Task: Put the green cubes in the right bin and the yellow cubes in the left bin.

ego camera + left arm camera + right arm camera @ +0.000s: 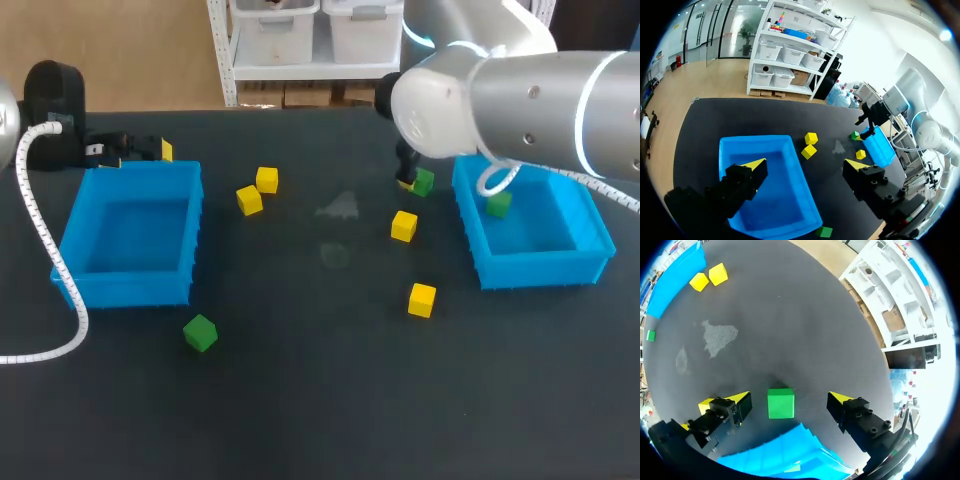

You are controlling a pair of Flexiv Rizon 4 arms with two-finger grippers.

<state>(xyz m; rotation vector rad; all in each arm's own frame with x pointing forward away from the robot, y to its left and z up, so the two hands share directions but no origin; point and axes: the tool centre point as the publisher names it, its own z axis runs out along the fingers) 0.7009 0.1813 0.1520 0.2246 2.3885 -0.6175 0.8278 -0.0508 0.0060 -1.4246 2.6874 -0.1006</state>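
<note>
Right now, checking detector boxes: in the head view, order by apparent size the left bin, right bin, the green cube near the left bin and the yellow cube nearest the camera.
1. left bin and right bin: about alike, the right partly hidden by my right arm.
2. green cube and yellow cube: alike, unranked.

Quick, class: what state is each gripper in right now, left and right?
Left gripper: open, holding nothing.
Right gripper: open, with a green cube in the gap, not gripped.
</note>
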